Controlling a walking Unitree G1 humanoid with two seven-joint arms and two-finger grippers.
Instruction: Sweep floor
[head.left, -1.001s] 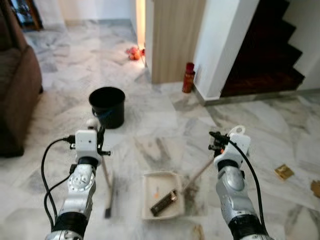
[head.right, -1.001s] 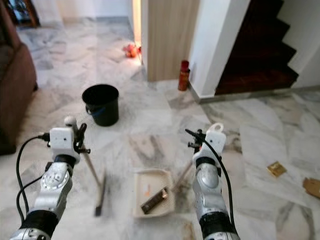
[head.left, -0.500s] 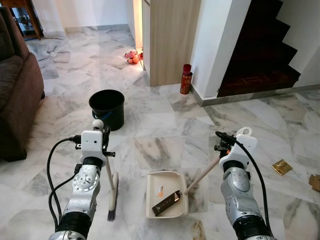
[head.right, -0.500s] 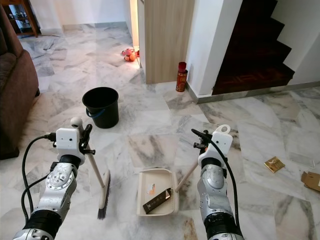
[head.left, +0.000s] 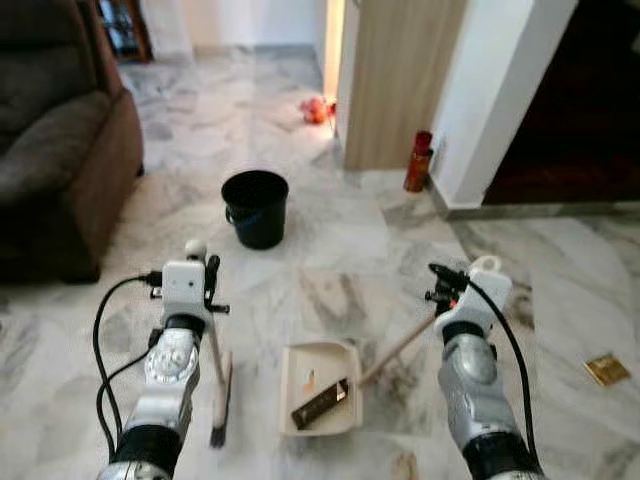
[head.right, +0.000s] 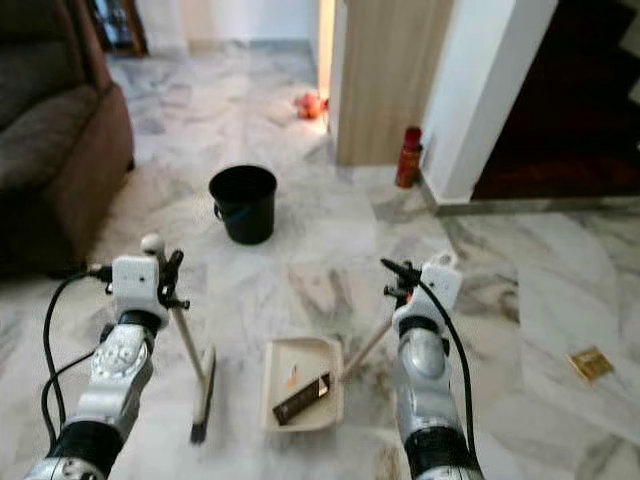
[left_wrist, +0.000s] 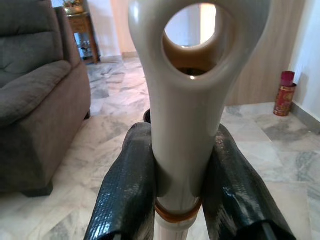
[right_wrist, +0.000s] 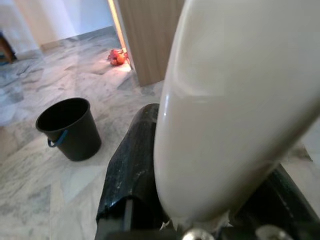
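My left gripper (head.left: 207, 286) is shut on the pale handle of a broom (head.left: 217, 352), whose dark brush head rests on the marble floor by my left side. In the left wrist view both black fingers (left_wrist: 127, 187) clamp the broom handle (left_wrist: 182, 115) just below its hanging loop. My right gripper (head.left: 446, 291) is shut on the long handle of a cream dustpan (head.left: 299, 373) lying flat on the floor between my arms. A dark flat piece of litter (head.left: 320, 403) and a small orange scrap lie in the pan. The right wrist view has the dustpan handle (right_wrist: 235, 100) pressed against a finger (right_wrist: 131, 160).
A black bucket (head.left: 255, 208) stands on the floor ahead, slightly left. A brown sofa (head.left: 55, 170) borders the left. A red can (head.left: 418, 161) stands by the wooden panel and white wall. A cardboard scrap (head.left: 603, 369) lies at right; orange objects (head.left: 318, 108) sit by the doorway.
The camera has swung to the left, so the sofa fills more of the left side and the stairs slide out on the right. Both grippers keep their hold on broom and dustpan.
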